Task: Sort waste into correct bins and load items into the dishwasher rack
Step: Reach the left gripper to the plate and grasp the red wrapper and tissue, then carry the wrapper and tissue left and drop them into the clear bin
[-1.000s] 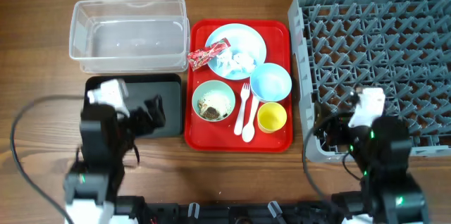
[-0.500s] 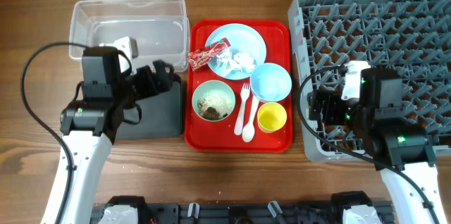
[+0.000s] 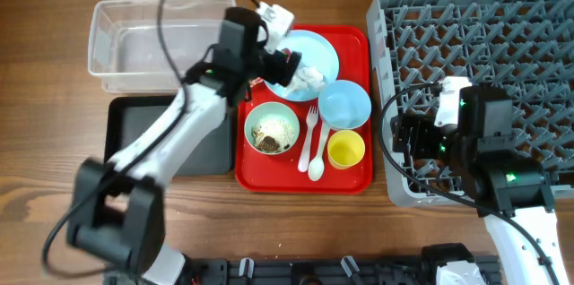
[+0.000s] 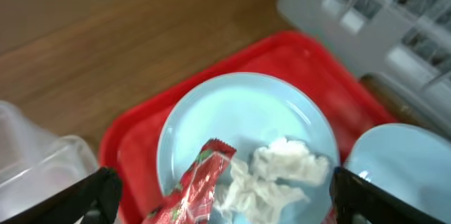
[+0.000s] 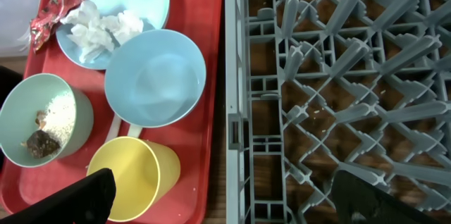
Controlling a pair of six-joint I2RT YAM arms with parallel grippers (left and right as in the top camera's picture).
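Red tray (image 3: 359, 176) carries 6 rack items: light blue plate (image 3: 314, 47), small blue bowl (image 3: 344, 104), pale green bowl (image 3: 272, 128), yellow cup (image 3: 345, 149), white fork (image 3: 311, 128) and spoon (image 3: 317, 161). The red wrapper (image 4: 190, 185) lies across the plate's left rim. The crumpled tissue (image 4: 278, 171) sits on the plate just beside it. Food scraps (image 5: 41, 139) are in the green bowl.

The left gripper (image 4: 224, 182) hovers over the plate, released, with its 2 fingers spread wide to either side of wrapper and tissue. Contact cannot be determined.

The right gripper (image 5: 225, 192) is likewise released, above the left edge of the grey rack (image 3: 484, 52).

The clear tub (image 3: 152, 43) and black tray (image 3: 130, 119) stand left of the red tray.
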